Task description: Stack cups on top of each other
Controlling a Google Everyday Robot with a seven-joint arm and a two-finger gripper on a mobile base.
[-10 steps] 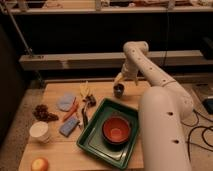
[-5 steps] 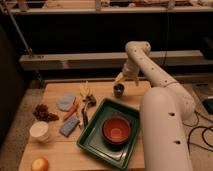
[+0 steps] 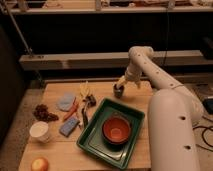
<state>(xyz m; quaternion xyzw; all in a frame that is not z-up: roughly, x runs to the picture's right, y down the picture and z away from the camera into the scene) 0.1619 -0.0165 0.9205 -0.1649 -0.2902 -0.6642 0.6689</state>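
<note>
A small dark grey tumbler (image 3: 118, 91), dark inside, stands upright at the back of the wooden table (image 3: 60, 150), just beyond the green tray. My gripper (image 3: 122, 82) hangs with only its left finger at the tumbler's rim, at the end of the white arm that reaches in from the right. Whether it touches the tumbler I cannot tell. A wider white cup (image 3: 40, 131) with a cream inside stands upright near the table's left front, far from the gripper.
A green tray (image 3: 95, 142) holds a big orange-red bowl (image 3: 117, 130). Left of it lie a blue sponge (image 3: 69, 126), a pale cloth (image 3: 65, 102), an orange stick, a yellow item (image 3: 85, 90) and a dark cluster (image 3: 43, 113). An orange fruit (image 3: 40, 164) sits at the front left.
Almost nothing: the arm has shifted very slightly while the gripper's left finger stays at the tumbler. Cups, tray and bowl have not moved.
</note>
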